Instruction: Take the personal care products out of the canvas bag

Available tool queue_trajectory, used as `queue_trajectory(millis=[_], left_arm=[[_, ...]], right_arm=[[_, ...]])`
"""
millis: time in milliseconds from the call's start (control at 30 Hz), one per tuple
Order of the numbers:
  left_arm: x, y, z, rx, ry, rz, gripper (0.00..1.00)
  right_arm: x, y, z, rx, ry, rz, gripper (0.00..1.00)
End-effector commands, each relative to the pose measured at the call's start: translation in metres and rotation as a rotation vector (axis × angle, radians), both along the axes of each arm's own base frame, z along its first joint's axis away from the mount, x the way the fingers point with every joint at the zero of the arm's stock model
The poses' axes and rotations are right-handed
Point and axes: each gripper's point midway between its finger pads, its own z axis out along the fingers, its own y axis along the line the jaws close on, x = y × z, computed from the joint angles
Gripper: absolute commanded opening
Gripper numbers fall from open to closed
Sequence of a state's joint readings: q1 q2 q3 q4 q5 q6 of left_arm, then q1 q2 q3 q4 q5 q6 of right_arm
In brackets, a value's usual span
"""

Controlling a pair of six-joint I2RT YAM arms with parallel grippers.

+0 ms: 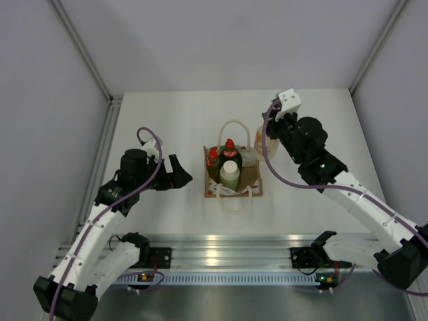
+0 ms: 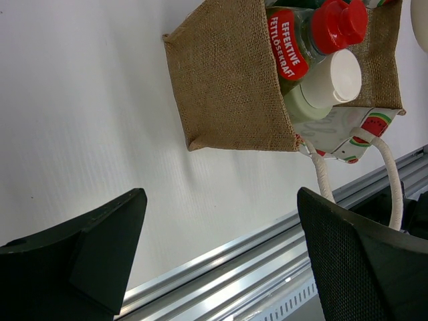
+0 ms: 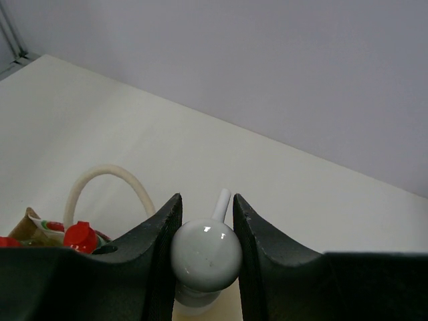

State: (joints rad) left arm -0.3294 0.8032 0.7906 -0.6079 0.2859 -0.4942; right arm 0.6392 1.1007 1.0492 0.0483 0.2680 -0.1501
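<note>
The white tabletop [image 1: 167, 120] carries the tan-brown canvas bag [image 1: 251, 176], standing upright about midway between left and right edges.

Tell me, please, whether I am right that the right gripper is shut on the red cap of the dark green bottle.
Not quite: the right gripper is shut on the white cap of the cream bottle, as the right wrist view shows; the red-capped dark green bottle stands untouched in the tan canvas bag.
</note>
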Motion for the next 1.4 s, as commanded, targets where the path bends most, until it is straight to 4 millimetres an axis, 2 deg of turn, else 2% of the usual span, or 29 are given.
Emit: queue_trajectory(millis=[0,333,533,733,933,1000,1033,1200,1367], left_arm=[[0.002,0.000,0.004,0.004,-0.025,-0.004,0.98],[0.002,0.000,0.003,0.003,-0.023,-0.005,0.98],[0.002,-0.001,0.003,0.004,-0.022,-0.009,0.98],[0.001,-0.001,0.003,0.001,-0.023,-0.014,0.98],[0.001,-0.001,0.004,0.001,-0.024,-0.010,0.98],[0.001,-0.001,0.004,0.001,-0.026,-0.013,0.98],[0.001,-0.001,0.004,0.001,-0.025,-0.013,0.98],[-0.001,-0.001,0.006,-0.003,-0.035,-0.018,0.98],[-0.001,-0.001,0.009,-0.007,-0.046,-0.020,0.98]], right_arm=[[-0.008,-0.033,0.092,0.136,-0.221,-0.090,0.00],[0.012,-0.061,0.074,0.120,-0.190,-0.178,0.00],[0.030,-0.089,0.061,0.114,-0.179,-0.259,0.00],[0.040,-0.102,0.052,0.104,-0.210,-0.306,0.00],[0.070,-0.126,0.025,0.084,-0.181,-0.371,0.00],[0.081,-0.128,0.014,0.072,-0.165,-0.369,0.00],[0.085,-0.133,0.014,0.074,-0.180,-0.379,0.00],[0.110,-0.146,-0.010,0.048,-0.184,-0.408,0.00],[0.131,-0.168,-0.033,0.036,-0.203,-0.461,0.00]])
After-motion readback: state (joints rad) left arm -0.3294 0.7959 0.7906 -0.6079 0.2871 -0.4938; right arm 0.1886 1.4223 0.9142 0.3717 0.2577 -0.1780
